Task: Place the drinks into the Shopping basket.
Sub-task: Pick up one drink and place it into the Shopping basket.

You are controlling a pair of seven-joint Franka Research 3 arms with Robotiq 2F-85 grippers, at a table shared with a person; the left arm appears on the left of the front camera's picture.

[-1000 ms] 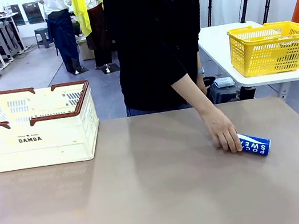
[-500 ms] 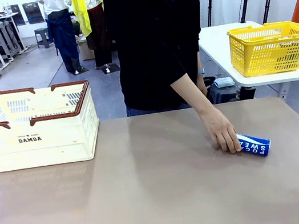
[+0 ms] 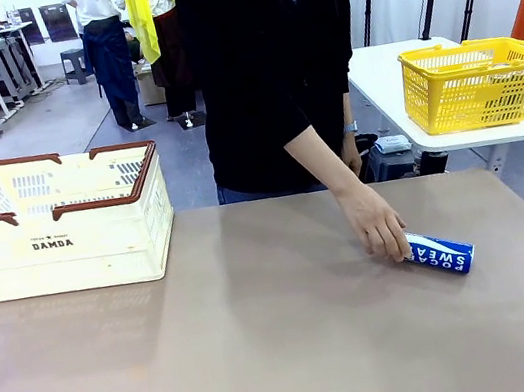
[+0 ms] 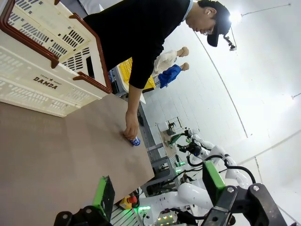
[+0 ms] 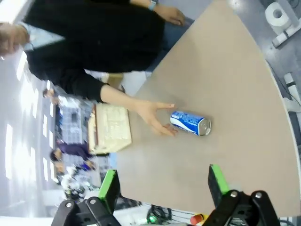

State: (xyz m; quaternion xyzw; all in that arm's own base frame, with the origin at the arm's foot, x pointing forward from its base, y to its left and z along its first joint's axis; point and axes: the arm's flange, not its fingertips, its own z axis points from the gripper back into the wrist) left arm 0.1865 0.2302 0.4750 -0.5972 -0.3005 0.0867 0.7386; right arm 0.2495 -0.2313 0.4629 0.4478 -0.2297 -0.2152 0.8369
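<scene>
Lying sideways, blue can (image 5: 190,123) well ahead of right hand (image 5: 162,175).

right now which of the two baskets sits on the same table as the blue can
The cream DAMDA basket with brown handles, on the tan table. The yellow mesh basket stands on a separate white table behind.

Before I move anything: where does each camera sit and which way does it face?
Front view: fixed between the arms, facing across the table at the person; hand at the lying can.
Left wrist view: on the left arm, rolled, facing the Shopping basket; open left gripper at bottom.
Right wrist view: on the right arm, facing the can; open right gripper at bottom.
Shared: can, hand, Shopping basket in all three.
</scene>
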